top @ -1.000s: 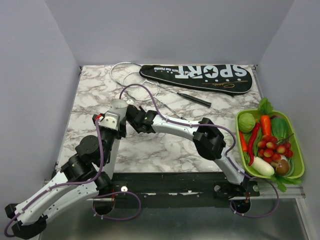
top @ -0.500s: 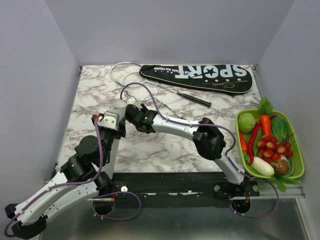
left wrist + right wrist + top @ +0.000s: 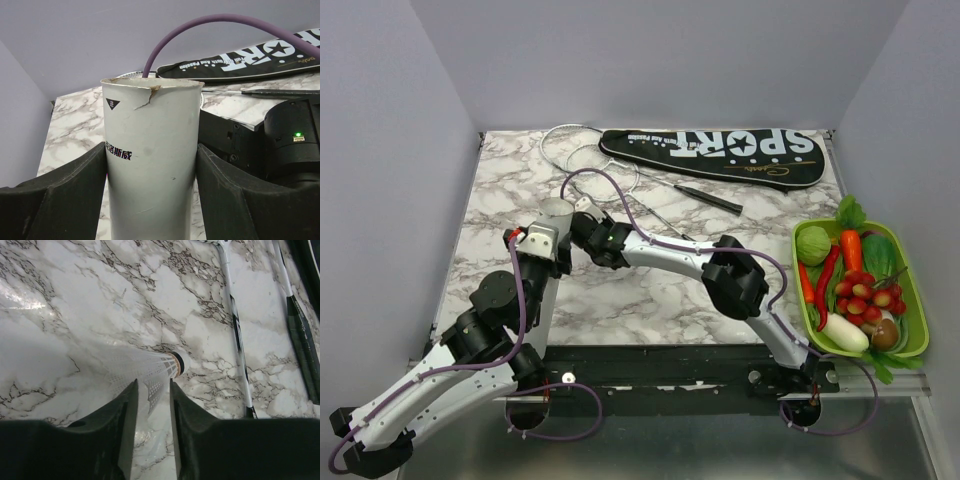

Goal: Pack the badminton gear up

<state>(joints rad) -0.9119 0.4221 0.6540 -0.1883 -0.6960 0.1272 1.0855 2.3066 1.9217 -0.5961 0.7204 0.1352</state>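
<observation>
1. Fingers of your left gripper (image 3: 150, 150) clamp the upright white tube (image 3: 145, 210) on both sides; its torn rim could snag anything fed in.
2. Your right gripper (image 3: 152, 386), just beside the tube, is closing on a shuttlecock's skirt; a hard squeeze may crush it.
3. Both rackets (image 3: 710, 198) and the black bag (image 3: 720, 152) lie well beyond the tube, unpacked; a swinging arm or the purple cable (image 3: 620, 190) could drag them.

I work in a robotics lab booth: blank grey panels (image 3: 650, 60) enclose the marble-print table (image 3: 650, 305) on three sides, and a black mounting rail (image 3: 660, 380) spans its near edge.
</observation>
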